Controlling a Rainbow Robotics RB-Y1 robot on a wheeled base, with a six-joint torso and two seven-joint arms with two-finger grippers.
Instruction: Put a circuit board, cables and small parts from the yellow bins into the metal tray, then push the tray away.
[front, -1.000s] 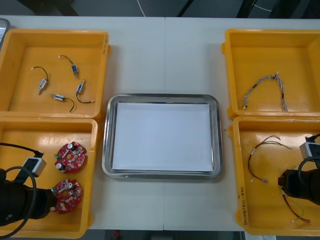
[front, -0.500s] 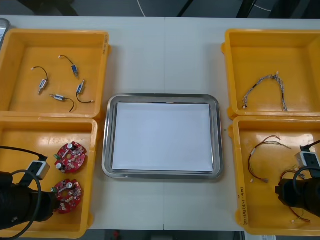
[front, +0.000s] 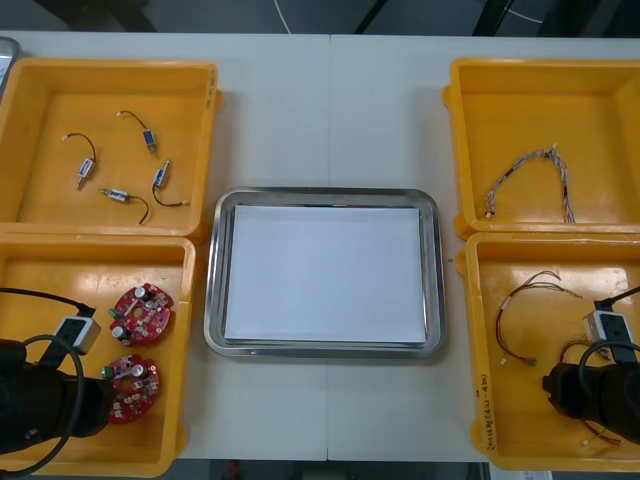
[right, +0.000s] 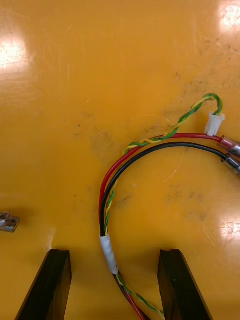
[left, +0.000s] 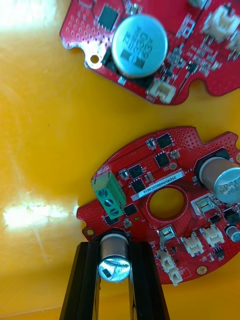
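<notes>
Starting at the table's (front: 330, 110) left side: the far left bin (front: 110, 66), with four small metal parts (front: 118, 195) on short black leads, lying apart from one another. Nearer, the near left bin (front: 100, 246), holding two round red boards close together but not touching: the farther circuit board (front: 142, 313) and the nearer circuit board (front: 130, 387). Low in that bin, the left gripper (front: 103, 392), fingers (left: 87, 280) drawn narrow and pinching a silver capacitor (left: 115, 257) upright at the nearer board's edge. Just beside that capacitor, a green terminal block (left: 109, 192).

At the middle, between the bins, the metal tray (front: 215, 300), white inside.

To the right, the far right bin (front: 545, 66), with one twisted cable (front: 530, 168) curved across its floor, blue and white as far as can be told. Nearer, the near right bin (front: 476, 350), with a looped red and yellow cable (front: 510, 295) toward the tray side. Low over that bin's floor, the right gripper (right: 114, 252), fingers (right: 50, 285) spread wide on either side of a red, black and green-yellow cable (right: 106, 200), not closed on it.
</notes>
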